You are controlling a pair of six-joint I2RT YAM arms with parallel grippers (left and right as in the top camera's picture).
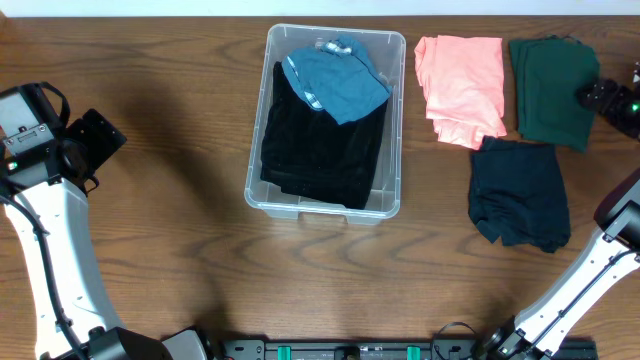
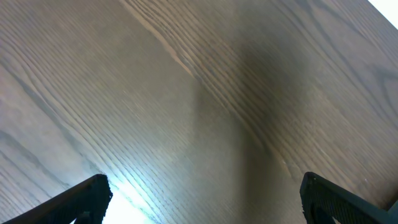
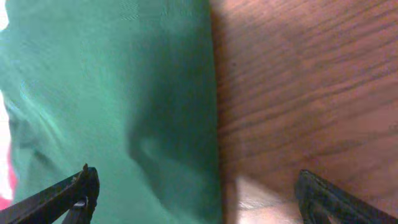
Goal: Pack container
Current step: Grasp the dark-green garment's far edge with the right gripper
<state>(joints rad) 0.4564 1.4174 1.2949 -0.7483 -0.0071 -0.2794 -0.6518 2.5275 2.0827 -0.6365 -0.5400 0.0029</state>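
Observation:
The clear container (image 1: pixel 255 190) stands at the table's middle, holding a black garment (image 1: pixel 320 145) with a blue one (image 1: pixel 338 82) on top at its far end. To its right lie a pink garment (image 1: pixel 462 85), a dark green garment (image 1: pixel 550 88) and a dark navy garment (image 1: pixel 520 190). My right gripper (image 1: pixel 597 95) hangs open over the green garment's right edge. In the right wrist view the green garment (image 3: pixel 112 93) fills the left half, and the gripper (image 3: pixel 196 193) straddles its edge. My left gripper (image 1: pixel 98 140) (image 2: pixel 202 199) is open over bare wood, far left of the container.
The wooden table (image 1: pixel 160 250) stretches across the whole view. The right arm's white link (image 1: pixel 590 275) rises from the front right, close to the navy garment. The left arm (image 1: pixel 55 250) stands at the front left.

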